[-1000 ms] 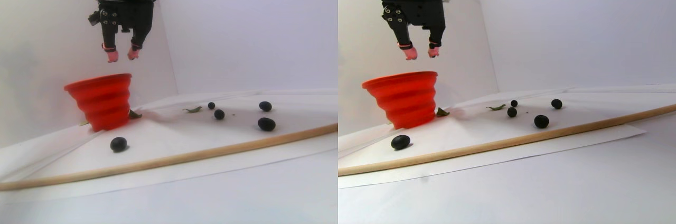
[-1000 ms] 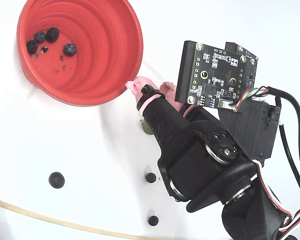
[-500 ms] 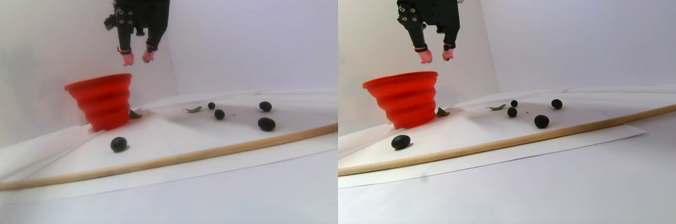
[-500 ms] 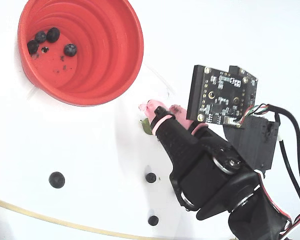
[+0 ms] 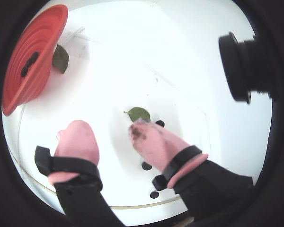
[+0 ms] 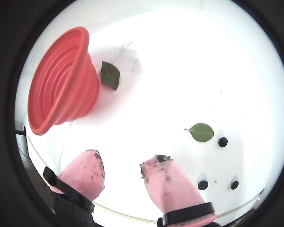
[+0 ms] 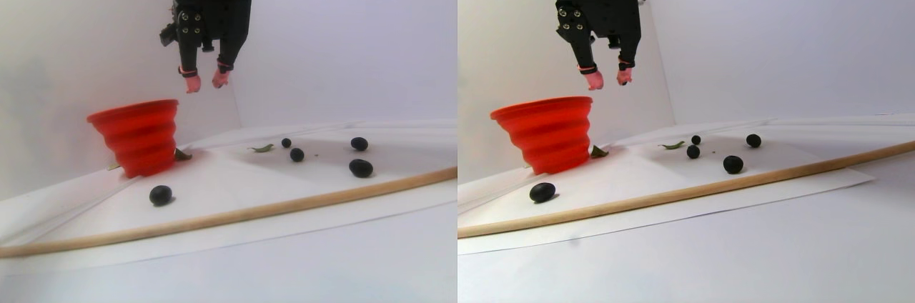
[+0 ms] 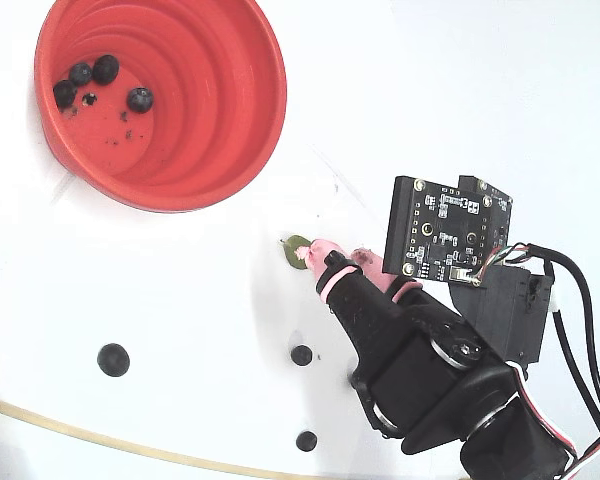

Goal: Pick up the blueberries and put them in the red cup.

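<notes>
In a wrist view, the gripper (image 5: pixel 111 137) has its pink fingertips (image 5: pixel 78 139) apart with nothing between them; a green leaf (image 5: pixel 138 113) lies just beyond them and the red cup (image 5: pixel 31 61) sits far up-left.

In the other wrist view, loose blueberries (image 6: pixel 223 142) lie right of the jaws.

In the stereo pair view, the gripper hangs high, above and right of the cup; a wooden stick (image 7: pixel 236 211) crosses in front.

In the fixed view, four berries rest in the cup.
</notes>
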Tool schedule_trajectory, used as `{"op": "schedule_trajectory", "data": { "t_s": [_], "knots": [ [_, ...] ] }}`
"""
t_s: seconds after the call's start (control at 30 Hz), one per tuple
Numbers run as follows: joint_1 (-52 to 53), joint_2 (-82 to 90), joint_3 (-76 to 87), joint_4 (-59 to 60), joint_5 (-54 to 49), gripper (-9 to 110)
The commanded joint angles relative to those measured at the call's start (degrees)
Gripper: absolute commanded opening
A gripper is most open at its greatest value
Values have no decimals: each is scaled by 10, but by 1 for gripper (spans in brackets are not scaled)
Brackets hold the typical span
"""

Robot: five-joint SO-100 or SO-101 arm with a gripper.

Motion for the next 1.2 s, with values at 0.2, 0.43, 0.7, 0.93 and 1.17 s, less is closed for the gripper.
{"op": "schedule_trajectory", "data": {
  "t_s": [0.2, 0.43, 0.7, 0.93, 1.17],
  "knots": [
    [29, 65, -5, 19, -9, 15],
    [55, 63, 3, 27, -5, 15],
    [82, 57, 20, 27, -12, 15],
    [99, 55, 27, 27, -18, 15],
    [122, 50, 28, 27, -13, 15]
  ]
}}
